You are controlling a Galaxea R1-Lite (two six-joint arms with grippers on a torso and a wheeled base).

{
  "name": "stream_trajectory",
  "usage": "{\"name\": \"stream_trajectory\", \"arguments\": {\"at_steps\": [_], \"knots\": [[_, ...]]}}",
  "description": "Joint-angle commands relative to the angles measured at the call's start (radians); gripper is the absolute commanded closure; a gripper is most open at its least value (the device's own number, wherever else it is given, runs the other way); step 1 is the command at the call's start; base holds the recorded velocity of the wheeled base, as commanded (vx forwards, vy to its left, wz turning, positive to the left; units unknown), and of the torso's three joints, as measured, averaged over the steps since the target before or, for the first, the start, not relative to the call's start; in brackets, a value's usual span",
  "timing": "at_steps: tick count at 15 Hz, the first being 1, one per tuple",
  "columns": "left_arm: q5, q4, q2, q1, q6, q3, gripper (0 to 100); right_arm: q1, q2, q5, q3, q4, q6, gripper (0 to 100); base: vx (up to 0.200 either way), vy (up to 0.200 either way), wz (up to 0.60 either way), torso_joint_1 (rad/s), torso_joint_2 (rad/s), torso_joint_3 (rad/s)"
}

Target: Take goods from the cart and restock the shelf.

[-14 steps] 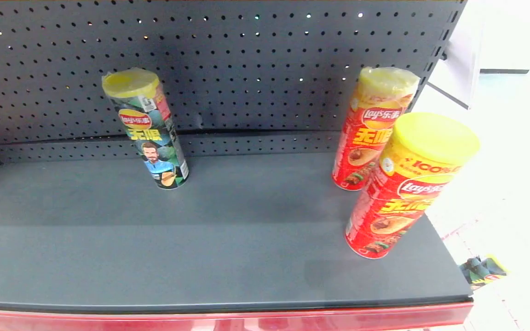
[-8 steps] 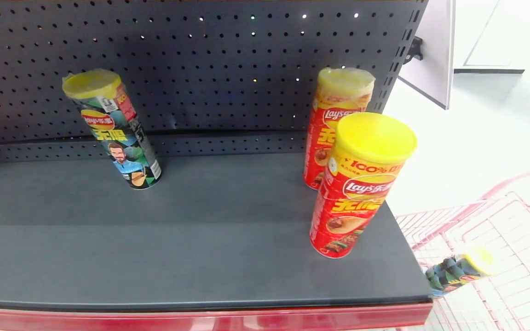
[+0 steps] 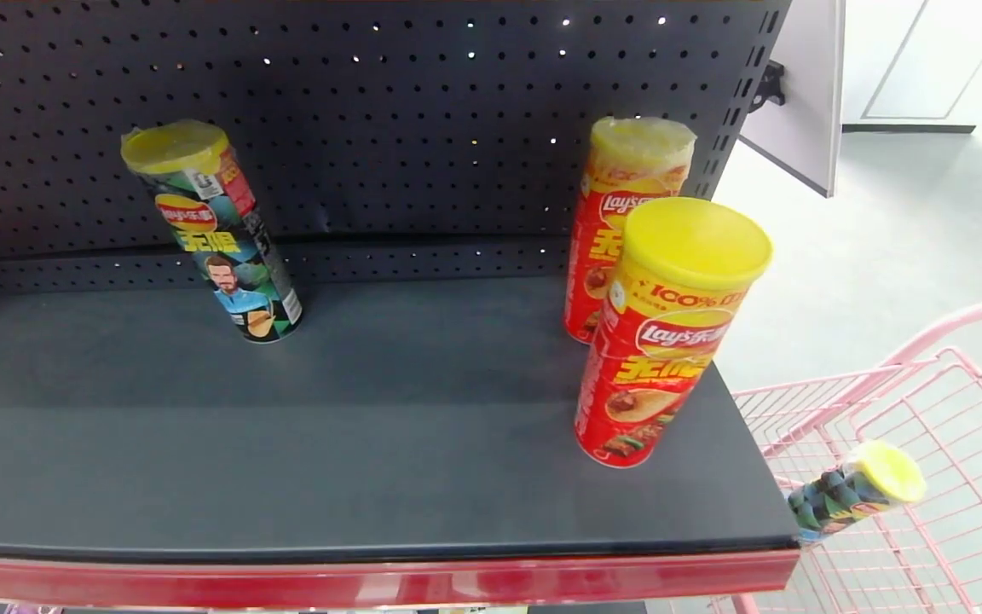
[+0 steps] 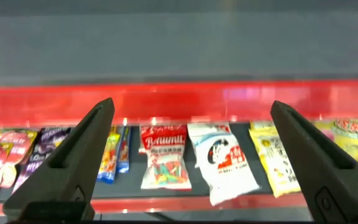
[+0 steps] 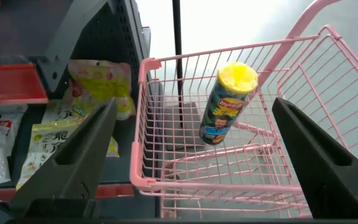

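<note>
On the dark shelf (image 3: 372, 443) stand three yellow-lidded chip cans: a green-blue can (image 3: 214, 234) at the back left, a red can (image 3: 619, 217) at the back right, and a second red can (image 3: 666, 328) just in front of it near the shelf's right end. To the right of the shelf stands a pink wire cart (image 3: 926, 477) (image 5: 166, 130), with another green-blue can (image 3: 853, 493) (image 5: 229, 102) leaning inside it. My right gripper (image 5: 194, 168) is open, held above the cart's near rim. My left gripper (image 4: 191, 162) is open, facing the shelf's red front edge (image 4: 179, 99).
A perforated dark back panel (image 3: 372, 119) closes the shelf behind. Below the red edge, a lower shelf carries several snack bags (image 4: 219, 162) (image 5: 48, 130). Light floor (image 3: 883, 256) lies open to the right of the shelf, with a white panel (image 3: 798, 85) beyond.
The whole head picture has swung to the right, so the camera has moved: the cart and its can now show more clearly. The cans on the shelf stand as before.
</note>
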State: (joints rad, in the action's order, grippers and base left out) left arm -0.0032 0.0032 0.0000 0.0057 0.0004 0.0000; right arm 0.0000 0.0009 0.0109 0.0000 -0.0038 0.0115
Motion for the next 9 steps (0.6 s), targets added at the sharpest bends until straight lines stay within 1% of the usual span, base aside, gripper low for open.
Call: {"name": "stream_trajectory", "arguments": {"at_steps": [1, 2, 9], "knots": [[0.0, 0.0, 0.0, 0.0, 0.0, 0.0, 0, 0.0, 0.001, 0.0, 0.0, -0.001, 0.001, 0, -0.2, 0.0, 0.0, 0.007, 0.0, 0.007], [0.0, 0.0, 0.002, 0.0, 0.0, 0.0, 0, 0.0, 0.001, 0.0, 0.0, -0.001, 0.001, 0, -0.2, 0.0, 0.0, -0.022, 0.0, 0.002], [0.0, 0.0, 0.0, 0.0, 0.0, 0.0, 0, 0.0, 0.001, 0.0, 0.0, -0.001, 0.001, 0, 0.0, 0.0, 0.0, 0.0, 0.0, 0.0]]}}
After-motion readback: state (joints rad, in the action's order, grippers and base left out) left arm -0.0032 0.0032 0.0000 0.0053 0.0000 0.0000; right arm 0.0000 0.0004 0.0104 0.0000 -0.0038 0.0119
